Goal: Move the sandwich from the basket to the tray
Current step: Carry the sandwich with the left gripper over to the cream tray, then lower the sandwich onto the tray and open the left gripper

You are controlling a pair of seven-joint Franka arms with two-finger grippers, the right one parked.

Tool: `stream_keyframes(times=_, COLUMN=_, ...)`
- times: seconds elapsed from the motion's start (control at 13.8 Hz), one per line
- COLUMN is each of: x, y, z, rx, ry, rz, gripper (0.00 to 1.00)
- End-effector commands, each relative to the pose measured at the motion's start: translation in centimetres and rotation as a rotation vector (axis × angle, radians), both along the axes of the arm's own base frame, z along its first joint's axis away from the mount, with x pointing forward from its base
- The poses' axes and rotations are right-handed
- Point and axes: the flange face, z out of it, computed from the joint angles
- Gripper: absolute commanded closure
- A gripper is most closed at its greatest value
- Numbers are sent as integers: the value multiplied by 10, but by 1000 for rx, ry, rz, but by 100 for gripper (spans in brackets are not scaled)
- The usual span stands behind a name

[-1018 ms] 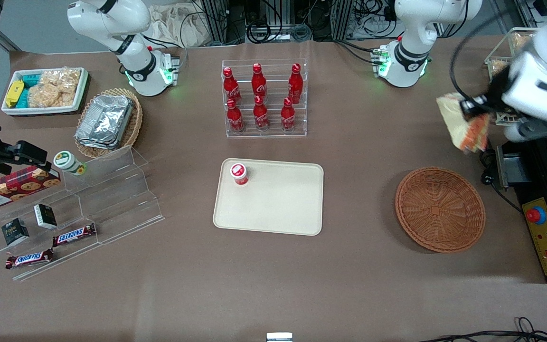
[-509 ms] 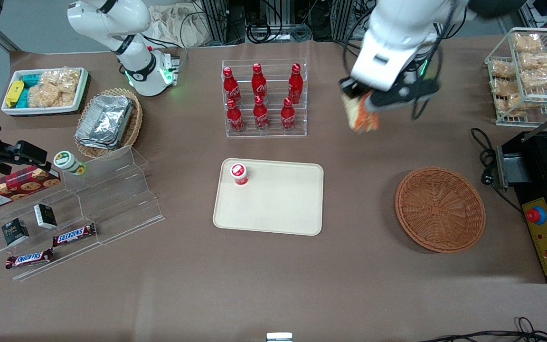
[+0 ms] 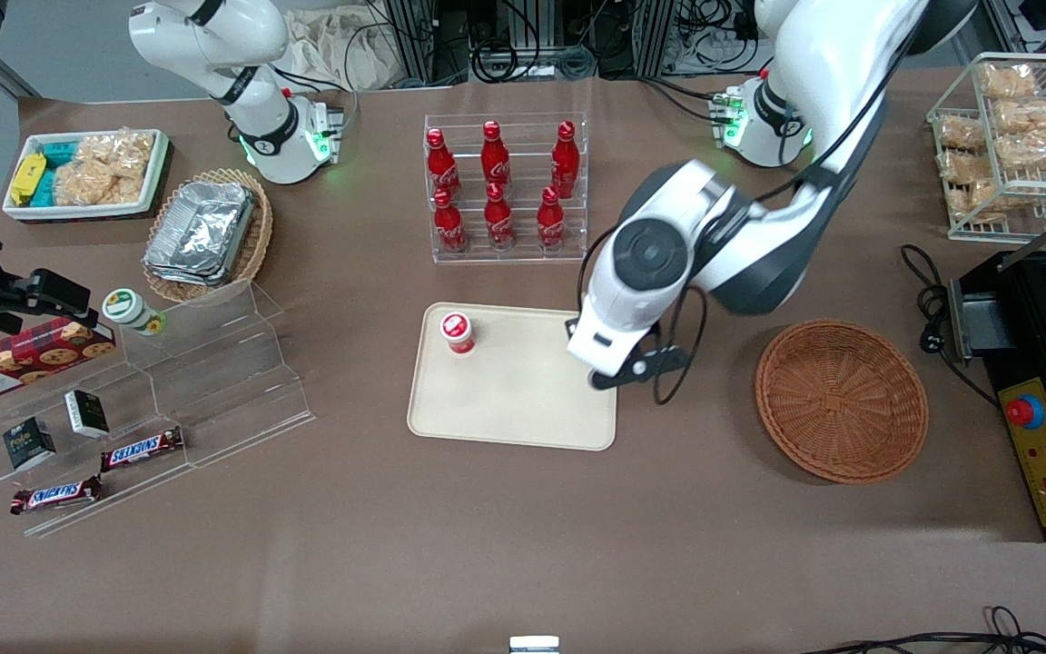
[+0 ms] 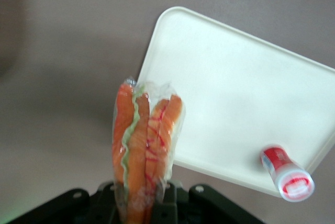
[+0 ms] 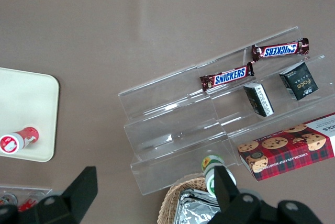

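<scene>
Over the basket-side edge of the flat cream rectangular tray (image 3: 514, 400), at about 3 o'clock on it in the front view, we have the left arm's black two-finger gripper (image 4: 140, 203) clamped on the wedge sandwich of orange-red and green filling in clear wrap (image 4: 146, 153). In the front view the arm's wrist hides both gripper and sandwich; in the wrist view the sandwich stands on end, cut edge toward the camera, lower end pinched between the jaws. It looks to be in the air, not touching the tray; we can't tell height above it. The wrist view puts the sandwich astride the tray's edge, partly over bare brown table. The round reddish-brown woven basket (image 3: 841, 400) sits empty, well apart at 3 o'clock from the tray. A small red bottle with a white cap (image 3: 458, 331) stands on the tray near its 10 o'clock corner, well apart from the gripper. Our read: pick is done, we're in the carry, arriving at the drop zone. Next move calls for shifting further in toward tray centre, so the whole wedge clears the rim, then lowering until it touches down before letting go. Keep off the bottle. Risk: released on end, the sandwich may topple, and this close to the rim it could land half off.
</scene>
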Motion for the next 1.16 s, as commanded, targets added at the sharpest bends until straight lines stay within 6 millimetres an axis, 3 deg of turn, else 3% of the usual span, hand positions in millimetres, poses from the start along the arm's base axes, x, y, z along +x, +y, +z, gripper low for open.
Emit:
stream_keyframes(times=0.0, x=5, y=-21, z=-61, rx=25, ry=-9, rz=-5, gripper=100)
stream_keyframes(times=0.15, x=5, y=-26, z=-103, rx=42, ry=-17, rz=-16, gripper=100)
stream_keyframes(times=0.44, x=11, y=-21, z=-129, rx=54, ry=-35, rz=-9, gripper=96)
stream_keyframes(times=0.51, x=14, y=-19, z=-128, rx=53, ry=-44, rz=13, gripper=81)
stream_keyframes(times=0.65, x=17, y=-20, z=-117, rx=52, ry=-63, rz=57, gripper=0)
stream_keyframes(times=0.73, x=18, y=-20, z=-104, rx=53, ry=-80, rz=96, gripper=0)
stream_keyframes(times=0.87, x=24, y=-13, z=-47, rx=56, ry=-156, rz=157, gripper=0)
stream_keyframes(times=1.09, x=22, y=14, z=58, rx=83, ry=-238, rz=260, gripper=0)
